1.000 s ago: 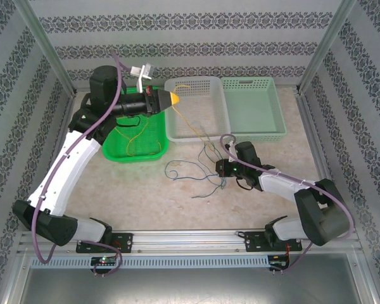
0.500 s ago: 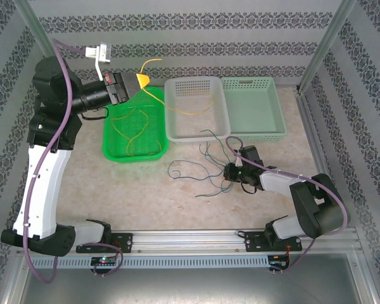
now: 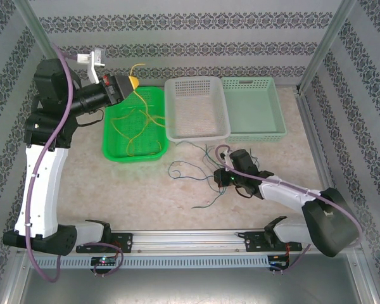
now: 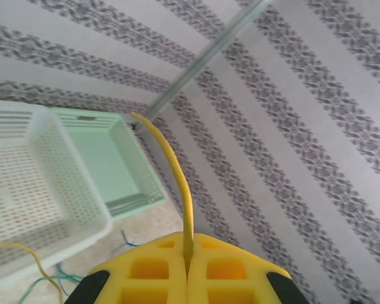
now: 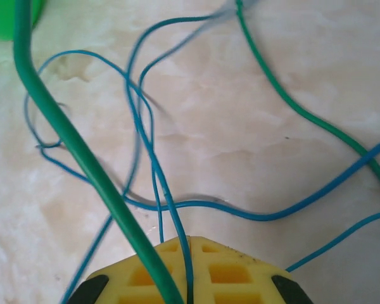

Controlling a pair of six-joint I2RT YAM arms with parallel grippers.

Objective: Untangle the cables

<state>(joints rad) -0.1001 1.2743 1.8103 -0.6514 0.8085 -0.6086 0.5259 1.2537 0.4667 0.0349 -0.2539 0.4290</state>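
While the left gripper is pinching a yellow cable, raised above the green tray, that strand is hanging down into the tray. Right gripper is sitting low on the table, jaws closed on a blue cable, a green cable crossing its finger. Loose loops are lying just to its left, stretching left to right; right arm is nearer.

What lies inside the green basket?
Loose yellow cables lie in the green basket; one runs up to the shut left tool. The left arm covers its far left corner.
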